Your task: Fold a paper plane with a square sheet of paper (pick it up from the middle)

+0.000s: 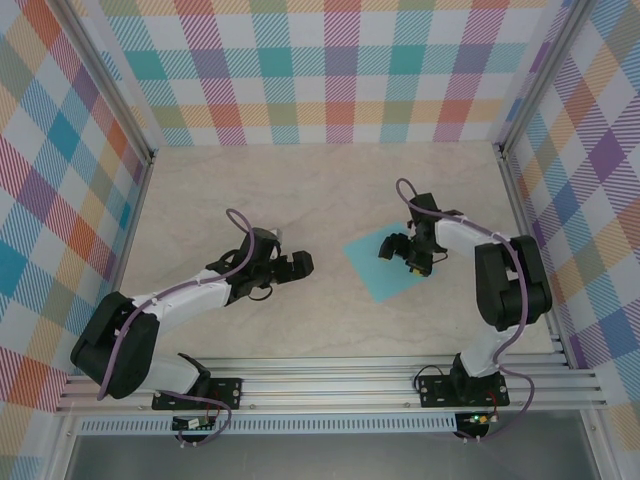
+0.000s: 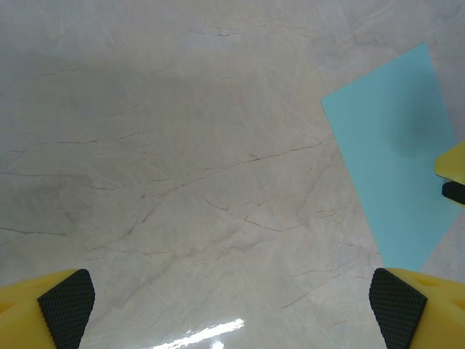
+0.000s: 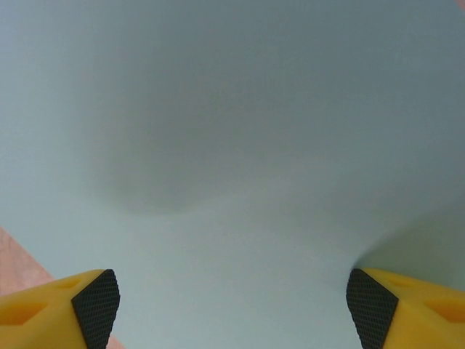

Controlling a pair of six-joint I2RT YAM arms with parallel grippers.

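My right claw (image 3: 232, 309) stands wide open, its 2 pads (image 3: 94, 305) far apart with nothing gripped between them. It points straight down at the square sheet of paper (image 3: 232, 145), which spreads pale blue under both pads. Beside 1 pad the paper lifts in a slight ripple, but I cannot tell whether that pad touches it.

From above, the right claw (image 1: 402, 255) hangs over the sheet (image 1: 372, 278), a little toward its far right part rather than dead centre. The sheet lies on the table (image 1: 300, 190), turned like a diamond against the table's edges. Being square, it has no long axis to line up with; only its corners and middle matter.

My left claw (image 1: 300, 265) is also fully open and empty. It is over bare table (image 2: 182, 145), and the sheet (image 2: 392, 167) is off to its right, well apart from its pads.

So the right arm is clearly the nearer 1. I judge that the paper shows no fold, and the pick-up from the middle calls for this claw to shift slightly toward the sheet's centre, then drop and pinch.
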